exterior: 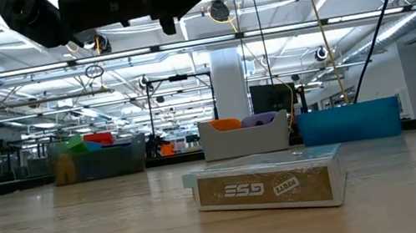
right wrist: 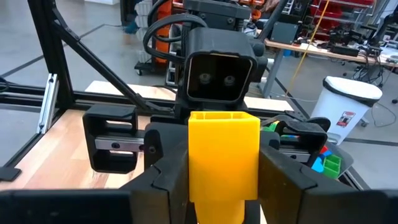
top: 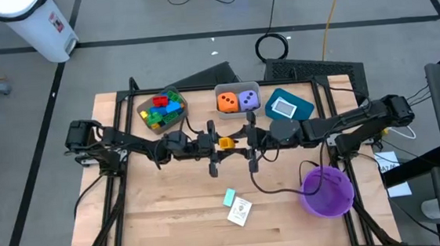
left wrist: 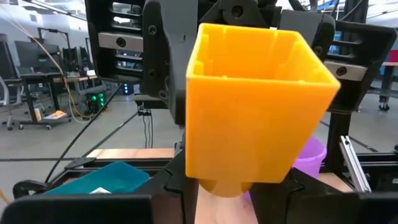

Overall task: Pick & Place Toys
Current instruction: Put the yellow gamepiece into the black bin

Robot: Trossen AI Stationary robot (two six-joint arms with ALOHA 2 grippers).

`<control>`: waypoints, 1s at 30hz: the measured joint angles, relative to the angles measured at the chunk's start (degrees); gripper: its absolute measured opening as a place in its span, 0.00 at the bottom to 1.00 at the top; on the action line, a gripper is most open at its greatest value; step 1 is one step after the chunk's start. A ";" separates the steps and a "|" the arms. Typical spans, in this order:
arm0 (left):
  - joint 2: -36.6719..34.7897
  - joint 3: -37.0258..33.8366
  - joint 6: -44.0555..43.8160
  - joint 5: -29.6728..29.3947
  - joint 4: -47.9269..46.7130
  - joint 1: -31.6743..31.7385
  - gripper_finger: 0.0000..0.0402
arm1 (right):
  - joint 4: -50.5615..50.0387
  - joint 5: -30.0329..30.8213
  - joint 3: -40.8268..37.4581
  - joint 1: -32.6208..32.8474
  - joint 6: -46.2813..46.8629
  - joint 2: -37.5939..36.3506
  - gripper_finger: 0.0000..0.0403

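From above, both arms meet over the table's middle, the left gripper (top: 215,144) and right gripper (top: 247,142) facing each other with a yellow block (top: 226,143) between them, apparently a handover. Coloured blocks fill the clear bin (top: 161,109); the orange die (top: 227,102) and purple die (top: 249,100) sit in the grey bin (top: 237,87). A small card box lies on the wood. The low view shows the card box (exterior: 270,183) nearest. Each wrist view shows the yellow block clamped by both grippers' fingers.
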 joint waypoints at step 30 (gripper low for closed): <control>0.00 -0.10 0.87 0.24 2.03 -0.02 0.31 | 15.41 -0.17 -8.53 0.02 1.70 -0.04 0.35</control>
